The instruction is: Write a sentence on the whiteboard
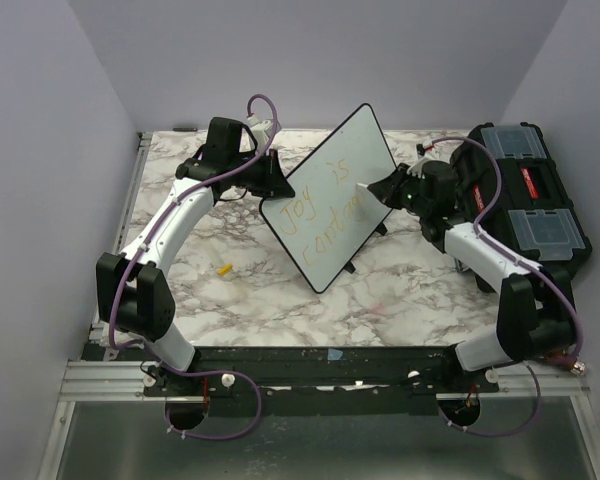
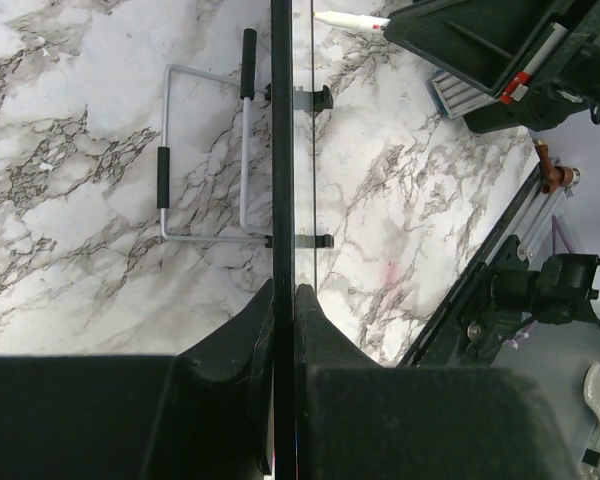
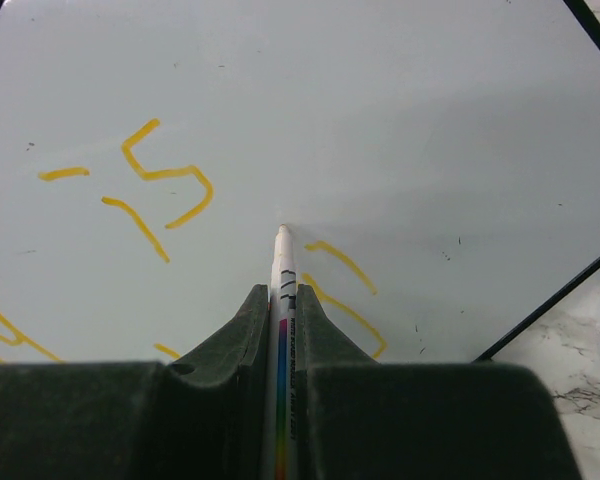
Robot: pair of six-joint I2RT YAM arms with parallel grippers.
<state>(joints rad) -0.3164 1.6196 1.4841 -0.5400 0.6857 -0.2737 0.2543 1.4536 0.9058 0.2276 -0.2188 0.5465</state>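
Note:
The whiteboard (image 1: 355,150) stands tilted in the middle of the table. My left gripper (image 1: 273,186) is shut on its left rim, and the left wrist view shows the board edge-on (image 2: 282,150) between the jaws of that gripper (image 2: 285,292). Yellow-orange handwriting, the sentence (image 1: 318,215), runs in two lines across the board. My right gripper (image 1: 382,190) is shut on a white marker (image 1: 365,187). In the right wrist view the marker (image 3: 283,265) sticks out of the gripper (image 3: 282,293) with its tip on the whiteboard (image 3: 400,110), beside yellow strokes of the sentence (image 3: 165,175).
A black toolbox (image 1: 528,195) with clear lids sits at the right, just behind my right arm. A small yellow cap (image 1: 224,268) lies on the marble table (image 1: 240,300) left of the board. A wire stand (image 2: 205,150) stands open behind the board.

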